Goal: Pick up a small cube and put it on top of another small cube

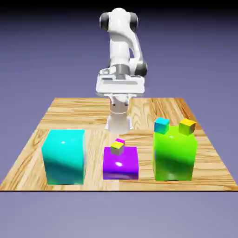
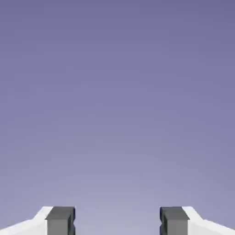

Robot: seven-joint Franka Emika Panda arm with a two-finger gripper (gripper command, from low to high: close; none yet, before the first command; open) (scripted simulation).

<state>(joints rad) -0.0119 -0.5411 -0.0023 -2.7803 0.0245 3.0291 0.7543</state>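
The tiny magenta-pink small cube (image 1: 121,140) sits on top of the large purple block (image 1: 121,165), right behind an olive-yellow cube (image 1: 117,148). The yellow-orange small cube (image 1: 188,126) rests on the far right corner of the big green block (image 1: 175,155). My gripper (image 1: 120,92) hangs high over the table's far middle, well behind and above the purple block. In the hand view the gripper (image 2: 117,221) is open, with only the blue-violet backdrop between the grey fingertips (image 2: 60,220). No cube shows in that view.
A small cyan cube (image 1: 161,125) sits on the green block's left corner, beside the yellow-orange one. A large cyan block (image 1: 64,155) stands at the exterior view's left. The wooden table (image 1: 69,116) carries all three big blocks along its near edge.
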